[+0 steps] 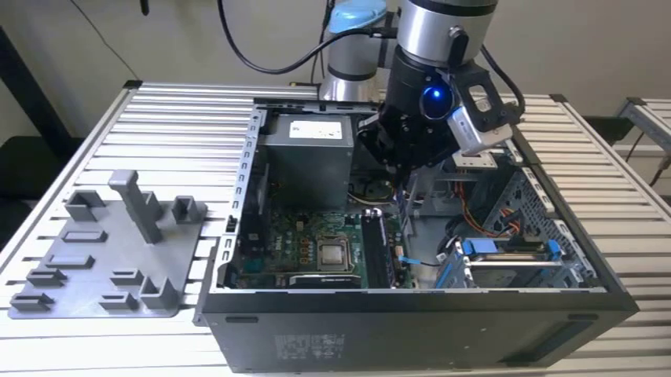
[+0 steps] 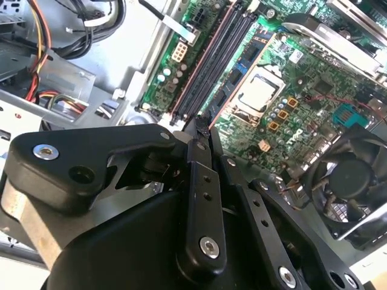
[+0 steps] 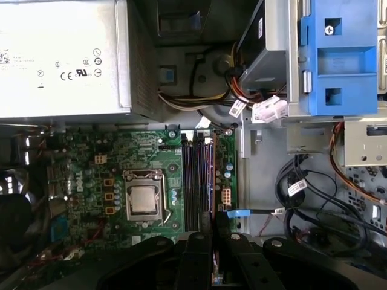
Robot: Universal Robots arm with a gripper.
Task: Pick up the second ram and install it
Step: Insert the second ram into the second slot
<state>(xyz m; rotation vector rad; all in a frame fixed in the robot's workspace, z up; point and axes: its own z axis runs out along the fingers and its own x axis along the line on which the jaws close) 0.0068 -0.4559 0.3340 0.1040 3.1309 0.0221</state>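
Note:
My gripper (image 1: 404, 169) hangs inside the open computer case, above the green motherboard (image 1: 304, 251). Its black fingers (image 2: 199, 145) stand close together, shut on a thin dark board seen edge-on, the second ram (image 3: 215, 272). In the exterior view the ram (image 1: 404, 200) hangs as a slim upright strip below the fingers. The long black sockets (image 3: 196, 181) lie just ahead of the fingertips in both wrist views, beside the processor (image 3: 144, 199). My gripper (image 3: 214, 220) lines up near the socket closest to the case's cable side; the ram's lower edge is hidden.
A grey power supply (image 1: 309, 149) stands behind the motherboard. A blue drive bracket (image 3: 338, 60) and loose cables (image 3: 314, 205) sit beside the sockets. A black fan (image 2: 351, 181) is near the processor. A grey plastic fixture (image 1: 105, 259) lies on the exterior view's left.

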